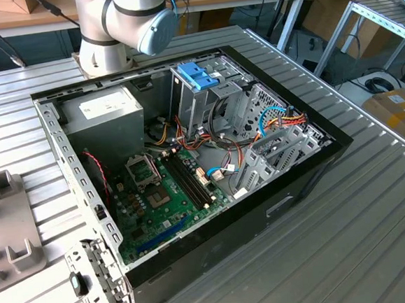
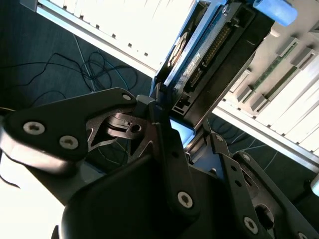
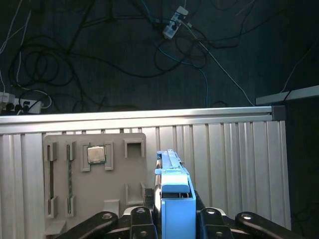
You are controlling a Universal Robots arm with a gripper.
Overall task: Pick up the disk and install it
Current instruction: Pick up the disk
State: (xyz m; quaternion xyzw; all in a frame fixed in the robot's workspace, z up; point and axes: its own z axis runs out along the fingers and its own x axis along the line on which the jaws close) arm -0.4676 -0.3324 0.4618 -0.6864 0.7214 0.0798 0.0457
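Ribbed metal surface (image 3: 234,164) under us. Our hand (image 3: 175,218) is clamped on one end of the disk (image 3: 174,191), which is up in the air near the grey parts tray (image 3: 114,194). We reckon it could twist or slip if that grip's shallow. Floor cables (image 3: 99,59) beyond.

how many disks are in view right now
1: the disk is clamped edge-on in the gripper above the slatted table; others may sit hidden in the case.
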